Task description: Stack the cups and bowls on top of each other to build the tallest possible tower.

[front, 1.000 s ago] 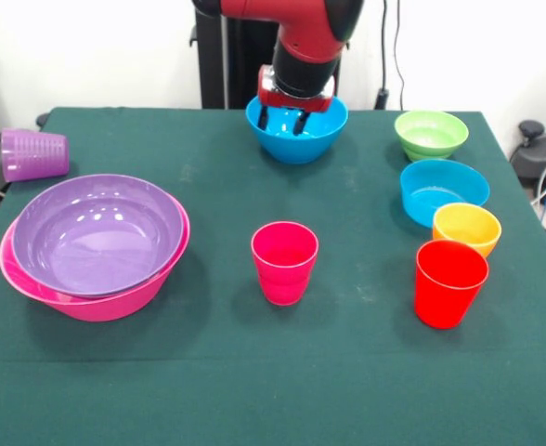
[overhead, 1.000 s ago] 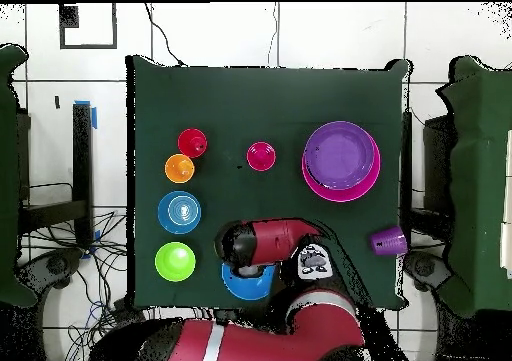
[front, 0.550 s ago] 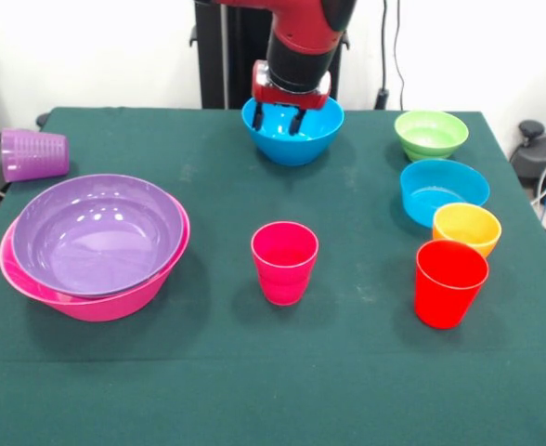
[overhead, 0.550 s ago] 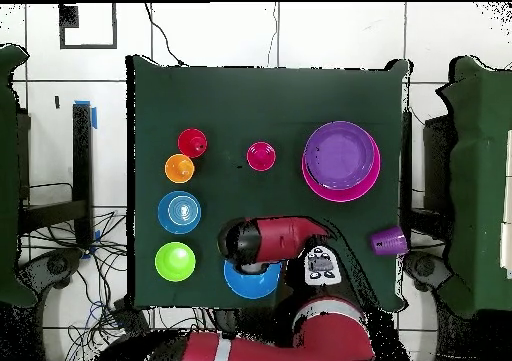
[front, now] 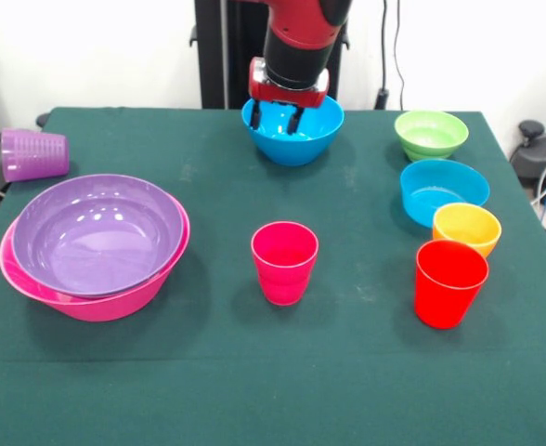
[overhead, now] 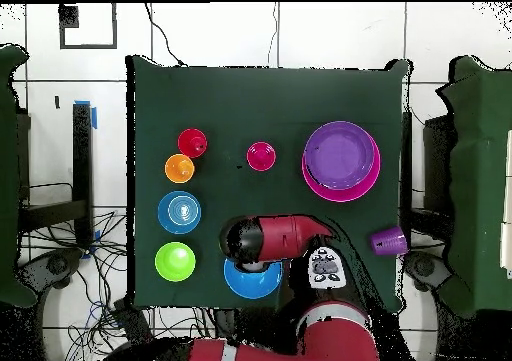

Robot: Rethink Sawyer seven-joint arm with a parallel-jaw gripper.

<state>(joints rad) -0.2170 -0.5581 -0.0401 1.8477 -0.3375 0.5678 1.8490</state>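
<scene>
My gripper (front: 277,125) hangs open over the blue bowl (front: 296,144) at the table's far middle, both fingertips dipping inside its rim. In the overhead view the arm (overhead: 272,237) covers the gripper and part of that blue bowl (overhead: 250,280). The tower is a purple bowl (front: 97,232) nested in the huge pink bowl (front: 97,302) at the left. A magenta-pink cup (front: 284,262) stands upright mid-table. The red cup (front: 450,282) stands at the right, touching the orange cup (front: 466,226). The purple cup (front: 33,153) lies on its side at the far left.
A cyan bowl (front: 443,189) and a green bowl (front: 430,134) line up behind the orange cup along the right side. Green cloth (front: 208,372) covers the table. Cables and a black stand (front: 542,158) sit beyond the right edge.
The gripper has risen a little and shifted slightly left in the front view. The blue bowl has slid a touch left with it. All other things are unmoved.
</scene>
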